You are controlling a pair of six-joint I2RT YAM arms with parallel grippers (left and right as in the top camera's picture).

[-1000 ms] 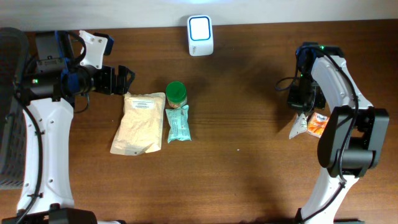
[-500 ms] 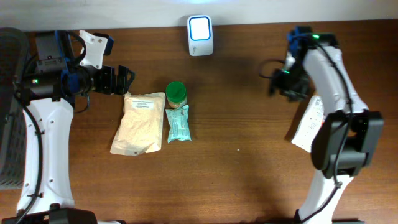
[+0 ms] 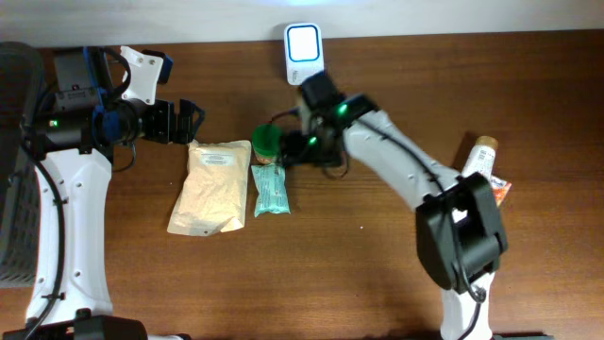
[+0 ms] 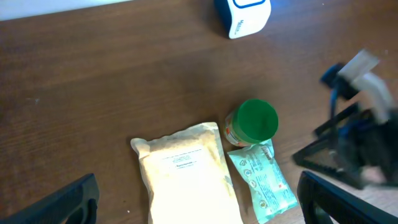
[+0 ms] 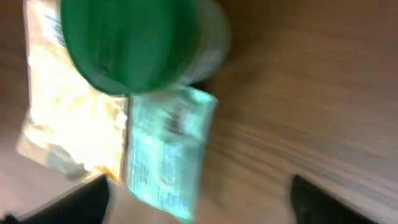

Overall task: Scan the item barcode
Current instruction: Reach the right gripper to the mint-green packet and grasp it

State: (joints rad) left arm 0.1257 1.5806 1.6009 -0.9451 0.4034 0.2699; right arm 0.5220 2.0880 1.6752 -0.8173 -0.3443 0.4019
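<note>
Overhead: the right gripper (image 3: 294,149) is spread and empty, the green-lidded jar (image 3: 267,140) just beyond its fingertips, the scanner (image 3: 304,54) behind it — nothing grasped now. Left wrist: the left gripper (image 4: 199,193) gapes idle, jar ahead-right. Right wrist: jar ahead-left — pickup pending.

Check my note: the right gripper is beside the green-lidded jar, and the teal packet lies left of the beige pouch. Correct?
No. The teal packet lies right of the beige pouch, not left, as the overhead view shows. The right gripper is indeed beside the green-lidded jar.
</note>
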